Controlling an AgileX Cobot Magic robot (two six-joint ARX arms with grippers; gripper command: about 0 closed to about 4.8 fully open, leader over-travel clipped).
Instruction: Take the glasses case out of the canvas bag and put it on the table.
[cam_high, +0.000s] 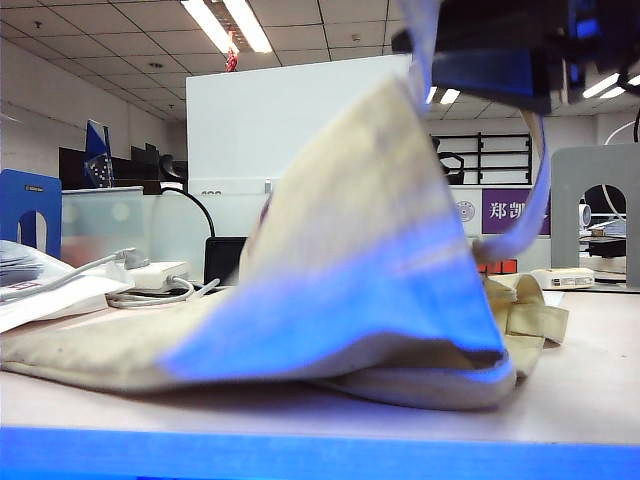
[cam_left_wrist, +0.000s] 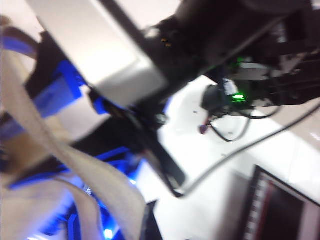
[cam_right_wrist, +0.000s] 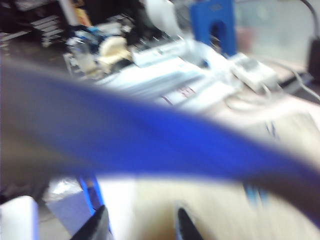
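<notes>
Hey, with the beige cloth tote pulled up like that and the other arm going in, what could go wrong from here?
1. The left gripper, shut on the beige canvas bag, lifts one edge only; if the cloth slips, the mouth may collapse.
2. The right gripper, jaws slightly apart, hangs by the bag's blurred rim; its fingers could snag the fabric.
3. The glasses case is not visible, so the reach is likely blind.
4. The loose beige strap handles lie nearby and could tangle.

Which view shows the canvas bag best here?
The exterior view: the canvas bag shows nearly whole, one side lifted off the table. The left wrist view shows only its straps; the right wrist view, blurred cloth.
</notes>
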